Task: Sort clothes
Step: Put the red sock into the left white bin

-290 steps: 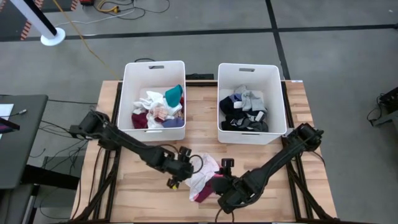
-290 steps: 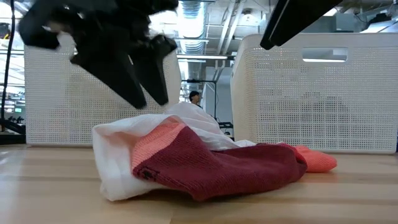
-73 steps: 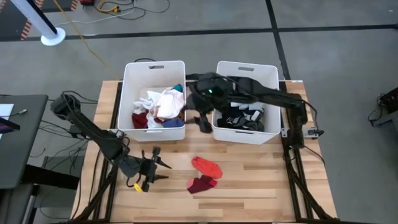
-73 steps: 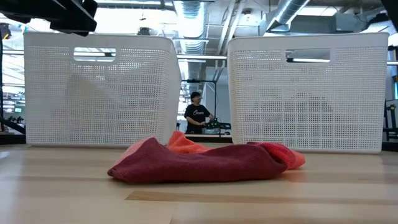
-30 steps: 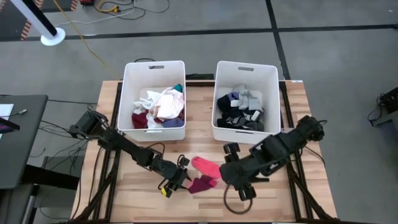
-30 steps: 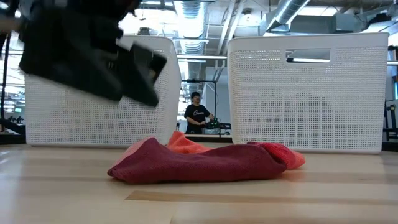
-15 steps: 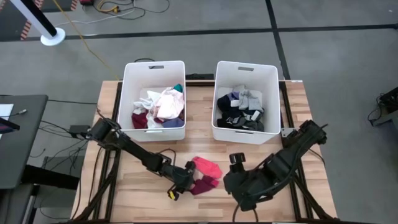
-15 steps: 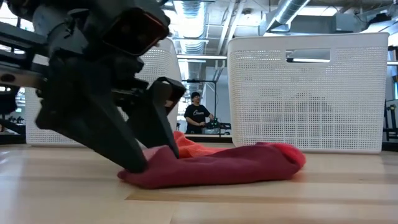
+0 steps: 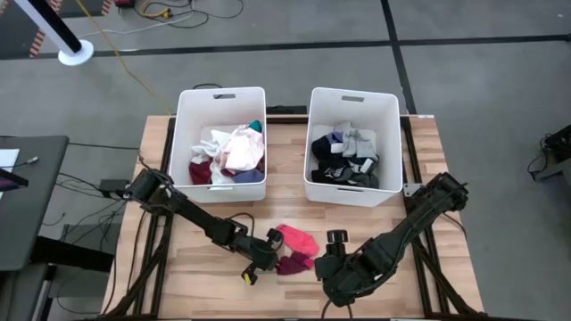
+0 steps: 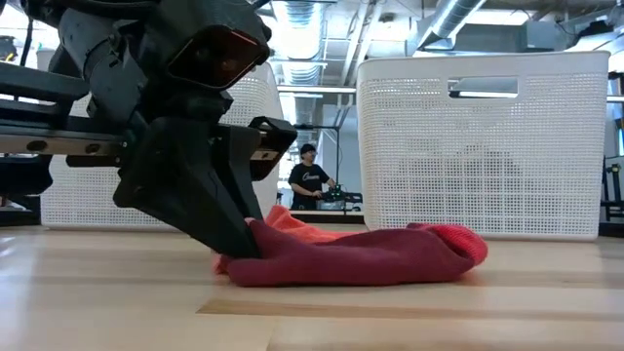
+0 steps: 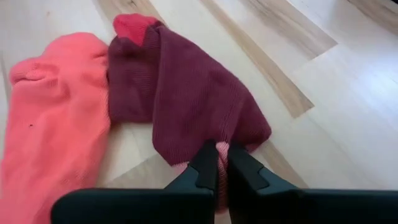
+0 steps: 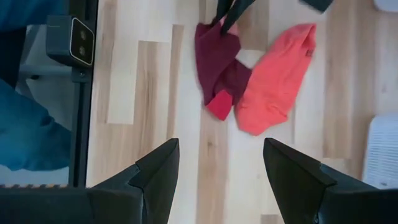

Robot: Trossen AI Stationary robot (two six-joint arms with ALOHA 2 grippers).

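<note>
Two socks lie side by side on the wooden table: a maroon sock (image 9: 293, 263) (image 11: 180, 87) with a red toe, and a coral sock (image 9: 297, 239) (image 11: 50, 106) just beyond it. My left gripper (image 9: 266, 259) (image 10: 239, 244) sits low at the maroon sock's left end, shut on it. My right gripper (image 9: 332, 267) (image 12: 221, 180) hovers open above the table, just right of the socks, with nothing between its fingers. My left gripper pinches the maroon sock's end opposite the red toe (image 11: 205, 134) between its two fingers, where a pink lining shows. The fingers slant down from the table's left. The sock lies slack on the table, bunched up at the held end (image 10: 244, 261).
Two white bins stand at the table's far side: the left bin (image 9: 189, 134) holds light and coloured clothes, the right bin (image 9: 391, 143) dark ones. Bare wood lies near the front edge. A person stands in the room beyond, seen between the bins in the low view.
My left gripper has come down to the maroon sock's left end and shut on it, pushing that end toward the right so that it bunches. My right gripper has risen higher above the table beside the socks and stays open.
</note>
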